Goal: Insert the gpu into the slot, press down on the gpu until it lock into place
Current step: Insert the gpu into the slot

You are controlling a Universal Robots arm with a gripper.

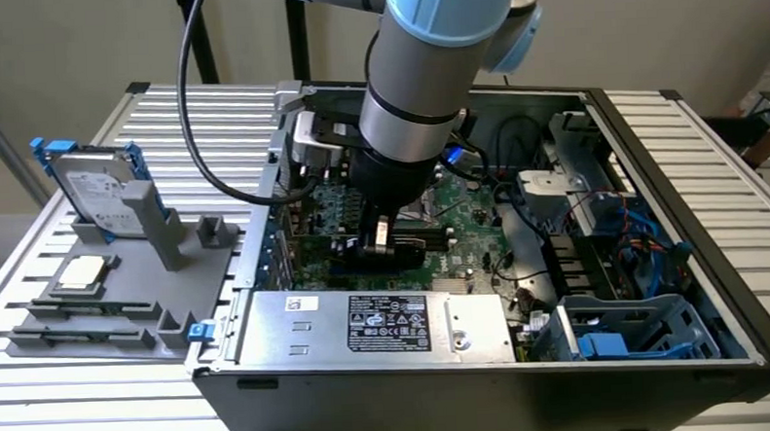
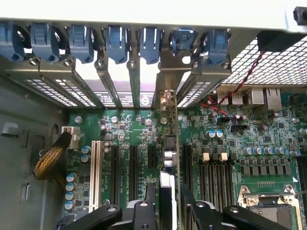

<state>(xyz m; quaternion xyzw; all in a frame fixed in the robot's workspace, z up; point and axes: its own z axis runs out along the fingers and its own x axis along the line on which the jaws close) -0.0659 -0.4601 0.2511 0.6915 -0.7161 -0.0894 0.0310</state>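
Wrist view: the gpu (image 2: 169, 148) stands up on its thin edge on the green board (image 2: 230, 129), with black slots (image 2: 132, 167) on both sides of it. Its metal end (image 2: 165, 98) reaches the back wall of the case, under a row of blue clips (image 2: 148, 43). The gripper (image 2: 167, 194) is right over the gpu, with one finger (image 2: 149, 199) on each side. The fingers are a little apart, and a thin gap seems to show next to the card. A white slot (image 2: 96, 167) and a yellow cable (image 2: 48, 160) sit farther off. In the exterior view, the arm (image 1: 418, 78) reaches down into the open case (image 1: 497, 396). A silver box (image 1: 377, 323) is near the gripper (image 1: 384, 253). A hard drive (image 1: 98, 189) stands on the table (image 1: 82, 423), toward the exterior view's left.
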